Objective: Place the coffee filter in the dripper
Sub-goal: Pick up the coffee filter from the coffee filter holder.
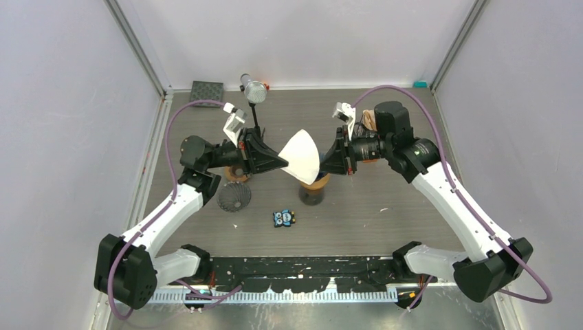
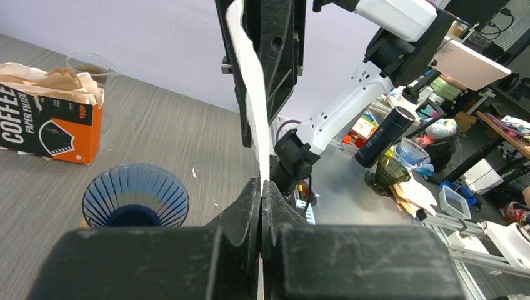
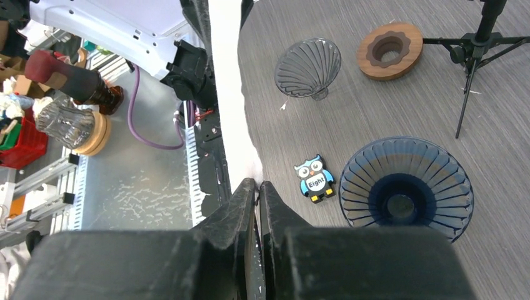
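Top external view showed the coffee filter (image 1: 302,157) held in the air over the middle of the desk (image 1: 412,206), stretched between both arms. It hung just above the blue dripper (image 1: 317,181), not yet inside it. My left fingers (image 1: 278,163) were pressed tight on the filter's left edge, and in the left wrist view the white paper rose straight out from between them. My right fingers (image 1: 328,165) had come together on the opposite edge, with the paper running down into the thin slit between them in the right wrist view. From that wrist the dripper sat below and to one side, with its mouth open and bare. A clear spare dripper (image 1: 234,198) and an owl figure (image 1: 282,218) lay closer to the near edge. I judged the filter was being readied for lowering. To do it well, I should keep both pinches light so the paper did not crease, bring the cone's point over the centre of the dripper, and lower it evenly. I should then release one side at a time once the paper rested against the ribs.
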